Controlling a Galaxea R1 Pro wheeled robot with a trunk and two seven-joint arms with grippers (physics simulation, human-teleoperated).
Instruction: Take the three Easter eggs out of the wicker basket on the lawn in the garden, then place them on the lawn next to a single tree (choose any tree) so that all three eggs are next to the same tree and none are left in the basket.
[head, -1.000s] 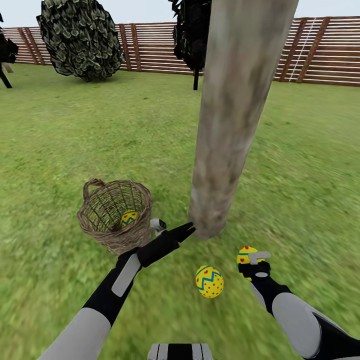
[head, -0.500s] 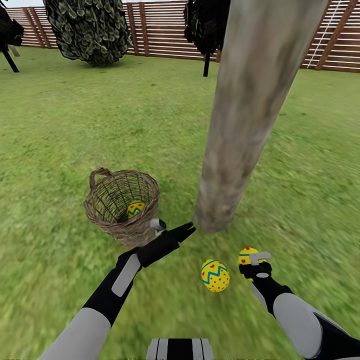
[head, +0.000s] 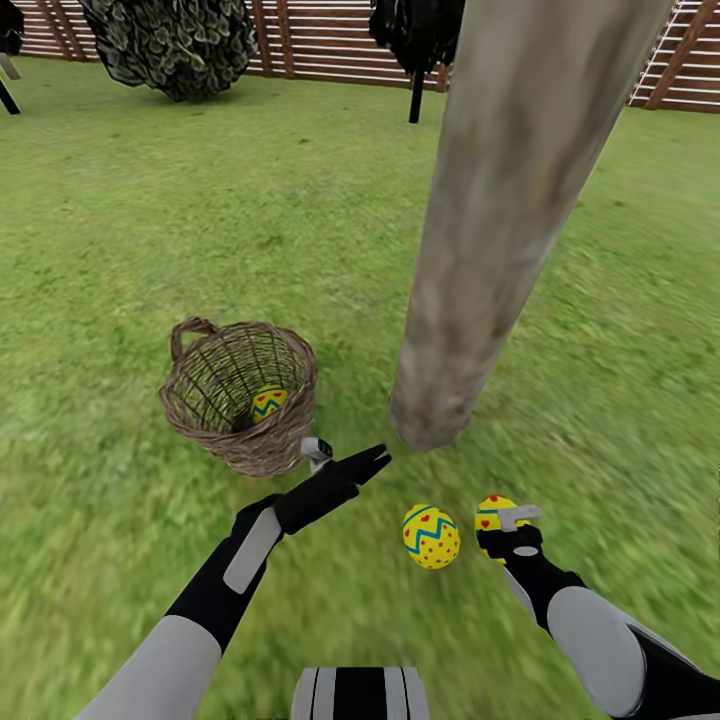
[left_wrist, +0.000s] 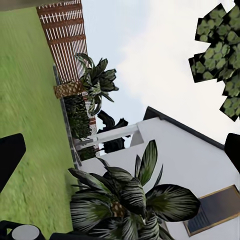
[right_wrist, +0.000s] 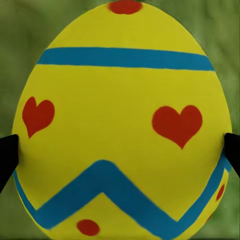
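- The head camera has tipped down since the earlier frame; both arms are unmoved.
- Right gripper (head: 508, 528) clamps one Easter egg (right_wrist: 122, 125) above the lawn (head: 120, 250) near the tree (head: 490, 250).
- Second egg (head: 431, 536) lies beside it; third egg (head: 266, 402) sits in the wicker basket (head: 190, 400).
- Left gripper (head: 352, 463) is spread, empty.

Three Easter eggs: one (head: 267, 402) inside the single wicker basket (head: 240, 395), just beyond the left end effector (head: 345, 462); one (head: 431, 536) lying on the lawn (head: 150, 250) between the two end effectors; one (head: 493, 511) between the right end effector's (head: 512, 528) fingers. One thick tree (head: 500, 230) trunk.
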